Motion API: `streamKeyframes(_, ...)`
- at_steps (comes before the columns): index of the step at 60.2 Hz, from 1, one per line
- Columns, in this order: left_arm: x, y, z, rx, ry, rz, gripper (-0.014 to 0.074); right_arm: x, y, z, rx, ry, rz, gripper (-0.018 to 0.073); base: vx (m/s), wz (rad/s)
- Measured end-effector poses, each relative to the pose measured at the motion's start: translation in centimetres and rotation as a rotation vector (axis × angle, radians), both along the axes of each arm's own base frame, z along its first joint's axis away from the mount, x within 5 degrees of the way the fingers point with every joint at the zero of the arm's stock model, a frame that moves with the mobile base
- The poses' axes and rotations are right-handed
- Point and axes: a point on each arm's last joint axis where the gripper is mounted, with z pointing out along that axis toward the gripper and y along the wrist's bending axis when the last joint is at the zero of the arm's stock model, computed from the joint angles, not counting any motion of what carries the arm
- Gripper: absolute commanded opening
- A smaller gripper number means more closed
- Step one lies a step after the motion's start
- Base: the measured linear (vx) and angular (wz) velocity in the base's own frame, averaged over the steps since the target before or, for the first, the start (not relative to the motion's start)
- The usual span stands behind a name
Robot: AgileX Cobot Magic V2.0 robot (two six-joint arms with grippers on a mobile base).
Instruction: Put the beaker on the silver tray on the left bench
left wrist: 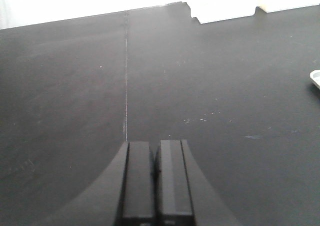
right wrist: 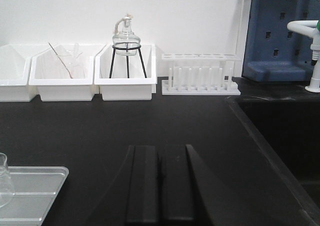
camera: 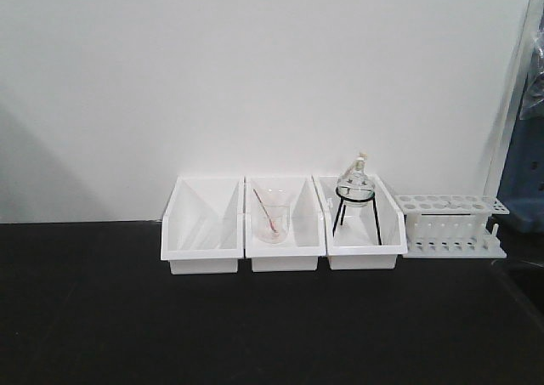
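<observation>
My right gripper hangs clenched on nothing, fingers pressed flat together over the left bench. Just left of it lies the silver tray, and a round-bellied glass flask stands on the tray, though the frame edge cuts it off. My left gripper is clenched too, holding nothing. Far beyond the tray, three white bins line the wall.
</observation>
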Motion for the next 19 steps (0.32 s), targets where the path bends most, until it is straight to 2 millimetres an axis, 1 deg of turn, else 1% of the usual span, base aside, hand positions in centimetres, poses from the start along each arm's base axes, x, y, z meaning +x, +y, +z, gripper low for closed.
streamKeyframes(19, 0.0, 0.0, 0.0, 0.0, 0.0, 0.0, 0.0001, 0.0, 0.0, 0.0, -0.006, 0.0, 0.0, -0.0014, 0.0, 0.0)
